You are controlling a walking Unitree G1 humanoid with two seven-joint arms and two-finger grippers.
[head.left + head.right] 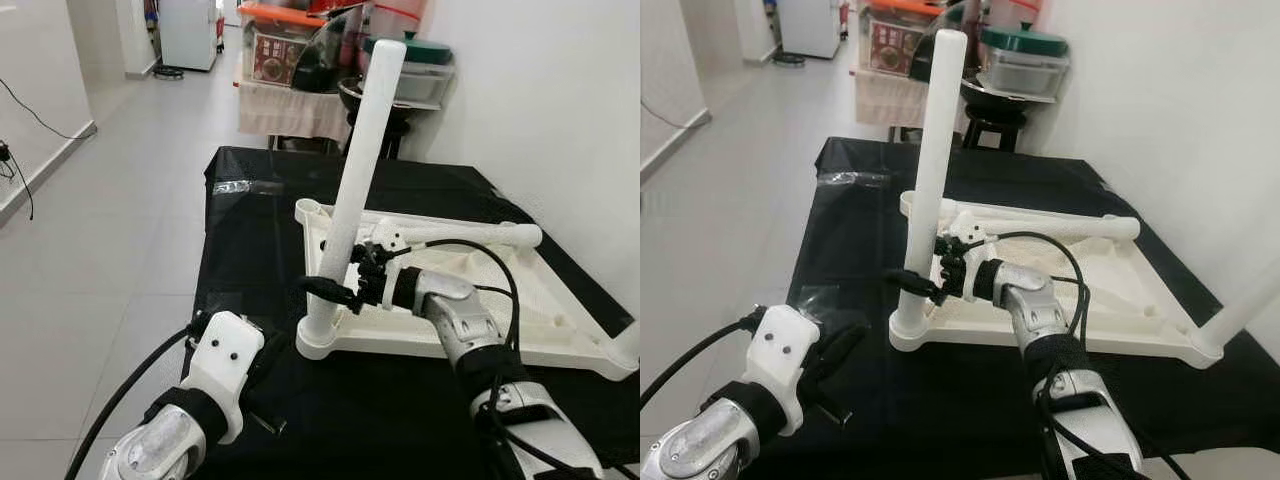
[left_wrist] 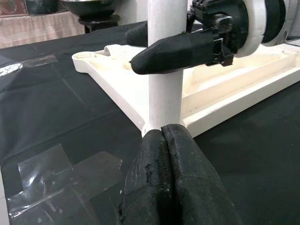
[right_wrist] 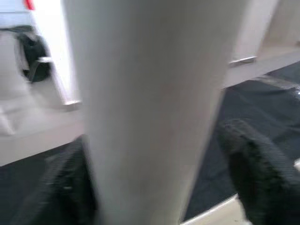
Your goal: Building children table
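The far finger of the right hand [image 1: 335, 288] is hidden behind the upright white table leg [image 1: 355, 190], whose lower part stands between its open fingers. The leg is seated in the near-left corner of the upturned white tabletop [image 1: 560, 330] on the black-covered table [image 1: 250, 200]. The left hand [image 2: 171, 154] is held closed and empty, near the leg's base. A second leg [image 1: 470, 236] is lying across the tabletop.

No text, brand, number or sign can be read anywhere. The box [image 1: 280, 55] with a red printed panel on the far shelf carries markings, but they are too small and blurred to make out. The white table parts bear no lettering.
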